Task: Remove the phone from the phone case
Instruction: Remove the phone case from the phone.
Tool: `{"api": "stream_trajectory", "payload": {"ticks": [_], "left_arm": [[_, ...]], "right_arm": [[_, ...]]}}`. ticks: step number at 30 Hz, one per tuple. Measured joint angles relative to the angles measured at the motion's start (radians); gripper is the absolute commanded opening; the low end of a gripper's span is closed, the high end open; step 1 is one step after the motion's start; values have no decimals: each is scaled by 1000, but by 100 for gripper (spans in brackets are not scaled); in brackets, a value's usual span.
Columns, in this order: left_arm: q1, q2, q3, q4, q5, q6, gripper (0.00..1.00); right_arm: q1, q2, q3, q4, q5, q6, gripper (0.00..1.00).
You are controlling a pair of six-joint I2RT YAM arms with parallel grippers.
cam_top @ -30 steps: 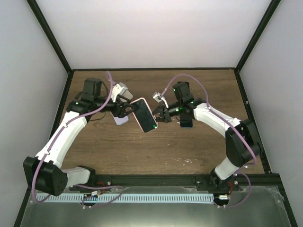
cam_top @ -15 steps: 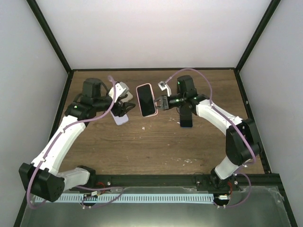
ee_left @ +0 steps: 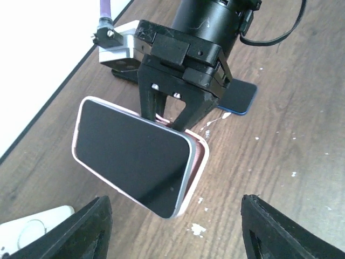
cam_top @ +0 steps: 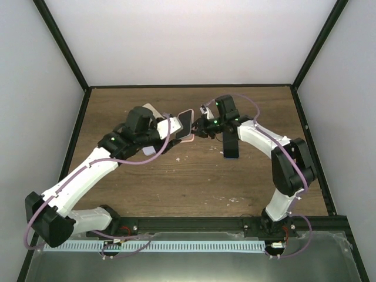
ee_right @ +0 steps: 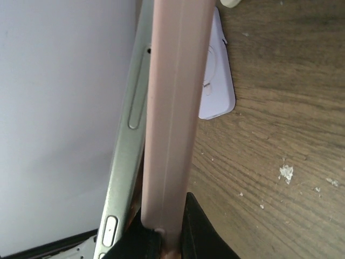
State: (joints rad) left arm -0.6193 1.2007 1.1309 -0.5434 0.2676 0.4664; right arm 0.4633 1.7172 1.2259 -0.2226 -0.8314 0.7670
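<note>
My right gripper (ee_right: 164,237) is shut on one edge of the pink phone case (ee_right: 172,108) and holds it above the table. The phone (ee_left: 129,156) has a dark screen and a silver rim. One short end of it stands lifted out of the case (ee_left: 200,162), with a gap showing. My left gripper (ee_left: 175,209) is open just short of the phone's free corner, touching nothing. In the top view the phone (cam_top: 184,121) hangs between both grippers at the table's middle back.
A dark phone (cam_top: 231,145) lies flat on the wood below the right arm. A white case (ee_right: 218,81) lies on the table below the held one, also seen near the left arm (cam_top: 150,150). Black frame posts border the table.
My left arm has swung right, up to the phone. The right gripper has shifted slightly and turned the case, so the phone now tilts toward the left gripper.
</note>
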Motion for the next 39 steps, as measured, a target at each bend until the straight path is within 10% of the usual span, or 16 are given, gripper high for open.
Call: {"api": "stream_trajectory", "payload": {"ticks": [39], "left_arm": [[-192,252,-61,291,-526,185,38]], "right_arm": [[-3,10,-101,142,-89,326,1]]}}
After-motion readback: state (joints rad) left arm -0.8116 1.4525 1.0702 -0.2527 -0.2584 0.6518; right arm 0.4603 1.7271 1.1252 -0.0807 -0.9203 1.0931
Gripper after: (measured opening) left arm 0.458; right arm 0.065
